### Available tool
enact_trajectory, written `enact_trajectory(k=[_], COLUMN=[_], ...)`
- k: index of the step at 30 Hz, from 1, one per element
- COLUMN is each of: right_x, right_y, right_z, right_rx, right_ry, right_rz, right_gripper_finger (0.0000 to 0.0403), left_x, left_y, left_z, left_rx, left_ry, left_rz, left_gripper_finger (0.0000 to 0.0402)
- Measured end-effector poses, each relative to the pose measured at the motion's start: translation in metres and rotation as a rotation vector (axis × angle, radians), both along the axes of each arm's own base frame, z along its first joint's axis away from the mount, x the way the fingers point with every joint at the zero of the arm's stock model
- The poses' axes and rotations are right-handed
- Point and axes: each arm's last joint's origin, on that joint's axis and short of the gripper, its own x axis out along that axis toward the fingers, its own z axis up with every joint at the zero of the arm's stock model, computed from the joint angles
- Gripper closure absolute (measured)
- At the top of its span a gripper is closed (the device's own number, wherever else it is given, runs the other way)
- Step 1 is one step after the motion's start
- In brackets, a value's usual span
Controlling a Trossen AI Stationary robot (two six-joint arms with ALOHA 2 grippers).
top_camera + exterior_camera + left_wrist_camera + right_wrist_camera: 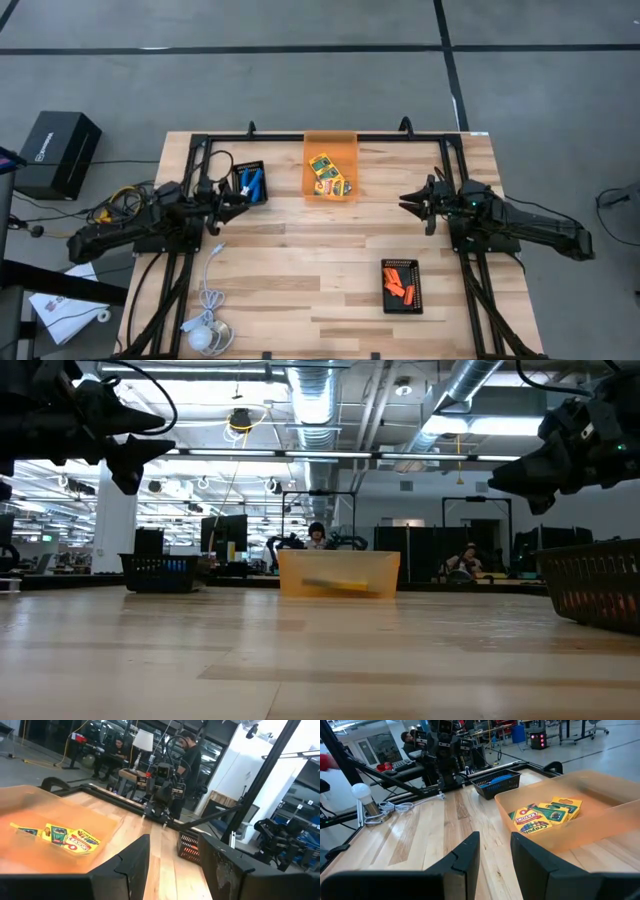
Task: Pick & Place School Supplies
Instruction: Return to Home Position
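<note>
- left arm [130,232]: matte black throughout, with chunky, boxy links that narrow toward the wrist.
- thin black cable [150,390]: loops in an arc over the left arm's wrist housing.
- left gripper [240,205]: two dark angular fingers [131,870], flat-sided wedges with hard edges. One inner face looks speckled and scuffed.
- right arm [525,225]: same black build, with a long smooth forearm shell and a blocky wrist.
- small green light [620,448]: glows on the right arm's wrist block.
- right gripper [407,203]: two dark plain-faced fingers [462,862], sharp-cornered. Any lettering or screws are too small to tell.
</note>
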Motion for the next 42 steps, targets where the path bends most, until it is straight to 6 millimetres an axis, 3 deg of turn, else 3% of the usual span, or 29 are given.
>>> enact_trajectory(k=[42], right_x=[0.0000], right_y=[0.0000], right_z=[-0.0001], right_rx=[0.000], right_ry=[0.000], right_rz=[0.001], right_gripper_finger=[0.0300], left_x=[0.0042], left_y=[0.0014], left_z=[-0.0037], left_rx=[-0.016], left_ry=[0.047], left_rz=[0.000], left_gripper_finger=[0.0239])
